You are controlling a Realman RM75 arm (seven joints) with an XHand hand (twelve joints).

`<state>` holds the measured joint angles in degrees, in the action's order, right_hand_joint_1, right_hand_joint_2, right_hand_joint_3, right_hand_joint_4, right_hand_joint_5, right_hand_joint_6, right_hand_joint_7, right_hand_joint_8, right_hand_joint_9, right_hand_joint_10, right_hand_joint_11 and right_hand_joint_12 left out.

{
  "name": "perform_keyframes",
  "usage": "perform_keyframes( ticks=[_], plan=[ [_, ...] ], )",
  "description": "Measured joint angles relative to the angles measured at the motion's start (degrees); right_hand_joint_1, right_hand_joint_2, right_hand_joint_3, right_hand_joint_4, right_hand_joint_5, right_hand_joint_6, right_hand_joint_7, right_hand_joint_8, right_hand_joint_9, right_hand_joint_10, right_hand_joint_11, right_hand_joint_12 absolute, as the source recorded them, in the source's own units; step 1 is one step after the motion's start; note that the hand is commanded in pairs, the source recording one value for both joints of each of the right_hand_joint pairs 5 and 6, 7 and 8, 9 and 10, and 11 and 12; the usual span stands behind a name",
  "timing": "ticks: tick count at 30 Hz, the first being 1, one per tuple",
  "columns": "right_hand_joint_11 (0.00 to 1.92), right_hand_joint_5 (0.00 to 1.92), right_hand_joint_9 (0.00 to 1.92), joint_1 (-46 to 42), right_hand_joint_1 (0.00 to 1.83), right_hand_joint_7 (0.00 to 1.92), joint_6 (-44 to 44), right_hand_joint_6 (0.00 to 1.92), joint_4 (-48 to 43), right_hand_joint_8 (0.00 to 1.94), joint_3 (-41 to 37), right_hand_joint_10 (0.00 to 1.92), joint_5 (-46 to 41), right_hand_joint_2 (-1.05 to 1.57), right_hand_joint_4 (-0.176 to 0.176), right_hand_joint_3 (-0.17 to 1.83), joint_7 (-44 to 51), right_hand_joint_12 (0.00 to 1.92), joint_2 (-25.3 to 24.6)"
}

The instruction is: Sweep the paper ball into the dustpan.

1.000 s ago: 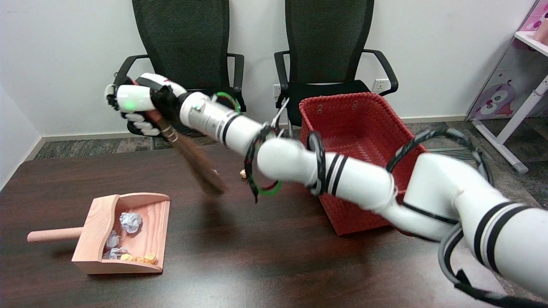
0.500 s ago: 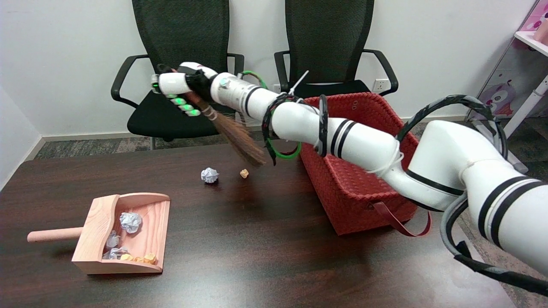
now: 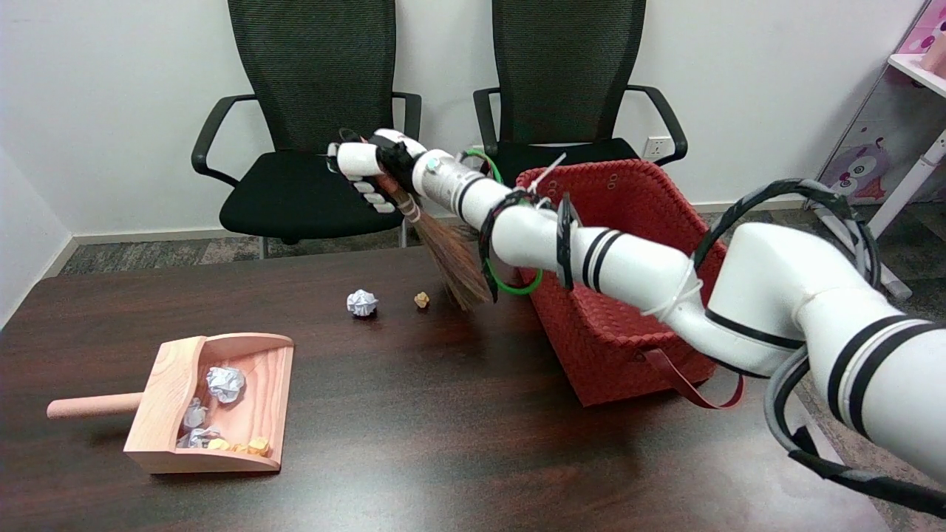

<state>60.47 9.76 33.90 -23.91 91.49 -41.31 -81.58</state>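
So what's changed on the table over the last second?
The right hand, gripping the broom, swung it from over the left of the table rightward toward the basket, uncovering the paper ball and a small crumb. Dustpan and basket stayed put.

White black-banded arm [image 3: 628, 270], black cables, green ring.

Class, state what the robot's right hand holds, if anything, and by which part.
The right hand grips a small brown broom by its handle end, bristles pointing down.

Two chairs [image 3: 318, 111], one red basket [image 3: 613, 222], one dustpan [image 3: 170, 414], one broom [image 3: 443, 244], perhaps four paper balls [image 3: 362, 302].
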Motion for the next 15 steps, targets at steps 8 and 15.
perform_keyframes(
  ticks=[8,15],
  plan=[
    [1.92,1.92,1.92,-2.9,0.86,1.92,5.65,1.92,-1.88,1.92,2.0,1.92,0.72,0.9,-0.007,1.83,-3.13,1.92,-1.32],
    [1.92,1.92,1.92,-5.33,0.86,1.92,11.03,1.92,-2.48,1.92,3.54,1.92,2.29,0.9,-0.008,1.83,-6.28,1.92,-3.11]
  ],
)
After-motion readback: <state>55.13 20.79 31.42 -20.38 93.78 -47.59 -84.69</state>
